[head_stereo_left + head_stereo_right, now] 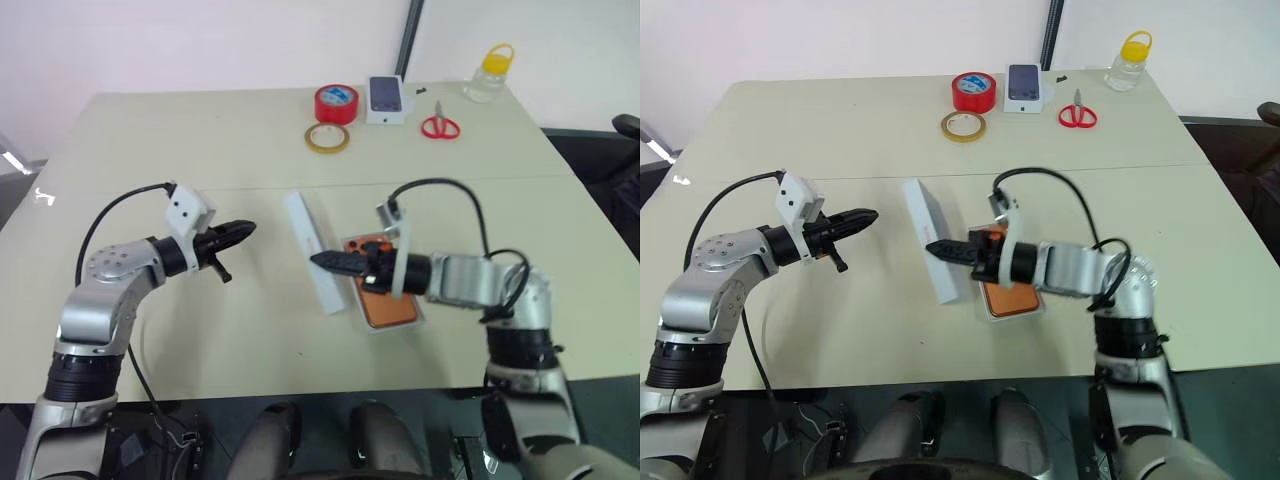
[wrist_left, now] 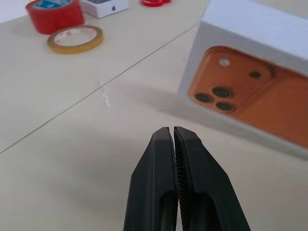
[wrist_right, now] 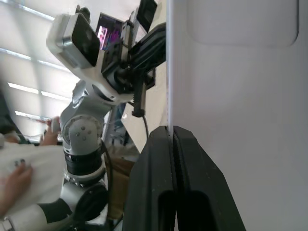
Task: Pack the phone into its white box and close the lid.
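The orange phone (image 1: 392,300) lies back up in the shallow white box (image 1: 380,329) right of the table's middle, its lens cluster at the far left corner. Just left of it the white lid (image 1: 310,250) stands on one long edge. My right gripper (image 1: 318,260) reaches left over the phone, shut, with its tips at the lid's top edge. My left gripper (image 1: 245,231) hovers shut a short way left of the lid, pointing at it. In the left wrist view the lid (image 2: 250,24) shows an orange phone back below its white wall; whether that is a print or the phone I cannot tell.
At the table's far edge are a red tape roll (image 1: 336,103), a yellow tape ring (image 1: 327,138), a small white box with a phone picture (image 1: 386,98), red scissors (image 1: 439,126) and a yellow-capped bottle (image 1: 489,72). A person's hand (image 3: 19,178) shows off to my left.
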You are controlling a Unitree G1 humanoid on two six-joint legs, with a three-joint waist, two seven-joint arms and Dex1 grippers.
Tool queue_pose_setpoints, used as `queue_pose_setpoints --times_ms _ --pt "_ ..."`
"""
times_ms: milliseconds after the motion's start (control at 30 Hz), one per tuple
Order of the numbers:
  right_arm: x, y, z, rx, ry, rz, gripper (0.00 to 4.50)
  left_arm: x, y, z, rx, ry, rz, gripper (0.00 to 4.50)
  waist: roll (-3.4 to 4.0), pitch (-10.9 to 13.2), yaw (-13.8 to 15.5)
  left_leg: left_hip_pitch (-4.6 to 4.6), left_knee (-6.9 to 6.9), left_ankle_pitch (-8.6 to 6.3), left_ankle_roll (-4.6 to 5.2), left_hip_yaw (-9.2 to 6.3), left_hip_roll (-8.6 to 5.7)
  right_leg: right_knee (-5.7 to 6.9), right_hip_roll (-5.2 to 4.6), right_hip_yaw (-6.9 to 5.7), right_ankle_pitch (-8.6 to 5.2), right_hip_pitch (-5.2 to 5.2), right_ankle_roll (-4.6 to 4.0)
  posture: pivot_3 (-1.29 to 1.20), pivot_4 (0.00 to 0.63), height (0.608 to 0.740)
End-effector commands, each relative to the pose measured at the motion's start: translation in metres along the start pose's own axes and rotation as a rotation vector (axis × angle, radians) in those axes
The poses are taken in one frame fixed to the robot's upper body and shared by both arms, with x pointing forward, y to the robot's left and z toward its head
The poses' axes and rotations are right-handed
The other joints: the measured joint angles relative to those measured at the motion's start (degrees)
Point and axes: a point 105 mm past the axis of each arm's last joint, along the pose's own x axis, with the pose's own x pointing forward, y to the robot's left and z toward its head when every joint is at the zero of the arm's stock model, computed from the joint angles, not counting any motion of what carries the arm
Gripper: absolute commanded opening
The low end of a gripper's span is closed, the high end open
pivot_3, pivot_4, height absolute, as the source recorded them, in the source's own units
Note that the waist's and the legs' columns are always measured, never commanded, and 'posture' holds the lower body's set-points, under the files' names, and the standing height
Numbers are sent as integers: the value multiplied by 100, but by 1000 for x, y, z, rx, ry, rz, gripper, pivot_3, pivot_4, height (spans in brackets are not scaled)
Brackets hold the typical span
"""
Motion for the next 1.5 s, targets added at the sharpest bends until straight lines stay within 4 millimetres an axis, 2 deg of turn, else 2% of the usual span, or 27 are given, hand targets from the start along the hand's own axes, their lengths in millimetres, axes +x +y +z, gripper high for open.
queue_pose_setpoints --times_ms 33,100,200,267,367,500,667,767,933,1100,1233,1333,1500 --pt "0 3 -4 50 -74 -48 26 5 -14 9 27 -26 -60 151 0 -1 -23 3 -1 -1 2 -1 1 0 2 -1 0 2 0 0 150 740" --pt "-5 -7 -3 73 -90 -103 26 11 -26 6 37 -10 -116 151 1 0 -36 3 -1 0 0 0 0 -1 1 1 0 2 0 0 150 740" --pt "-12 -15 5 61 -100 -148 938 20 -42 2 44 5 -188 151 4 -2 -39 6 -2 0 0 0 0 -1 2 1 0 4 0 0 150 740" --pt "-18 -16 12 2 -76 -169 2112 28 -51 1 43 11 -224 151 6 -1 -48 5 -3 -2 3 0 0 -1 2 1 0 3 0 0 150 740" --pt "-34 -13 25 -167 9 -226 3523 42 -63 -3 41 41 -278 151 18 7 -40 5 1 -14 24 1 -1 -2 2 1 0 7 0 0 150 740" --pt "-60 -11 48 -362 62 -351 3523 60 -80 -3 56 36 -343 151 17 6 -20 4 -4 -17 30 0 3 -12 4 -5 -1 9 0 0 150 740" --pt "-77 -16 77 -549 28 -473 3523 81 -98 -2 59 37 -389 151 14 7 -25 2 2 -19 33 2 2 -13 3 -4 -1 12 0 0 150 740" --pt "-83 -25 82 -694 55 -558 2689 87 -101 2 55 22 -383 151 13 7 -18 2 1 -19 34 3 2 -13 3 -5 -1 12 1 0 150 740" --pt "-88 -40 82 -916 140 -646 174 88 -92 6 47 8 -330 151 13 7 -11 -1 3 -19 34 2 2 -13 2 -5 -1 9 1 0 150 740" --pt "-89 -55 75 -1166 268 -703 75 70 -68 5 68 34 -253 151 13 7 -14 -1 3 -19 32 2 2 -13 3 -5 -1 6 1 0 150 740" --pt "-88 -63 72 -1219 305 -702 75 58 -58 -5 80 96 -238 151 13 8 11 -1 3 -19 31 2 1 -12 2 -4 -1 5 1 0 150 740" --pt "-86 -65 71 -1227 315 -692 75 56 -61 -15 97 146 -268 151 13 8 92 -1 3 -19 30 2 1 -13 2 -2 -1 4 1 0 150 740" --pt "-84 -66 70 -1240 326 -683 75 67 -82 -20 101 159 -369 151 11 9 158 -2 5 -13 20 2 -4 -19 -4 -3 -1 9 1 0 150 740"
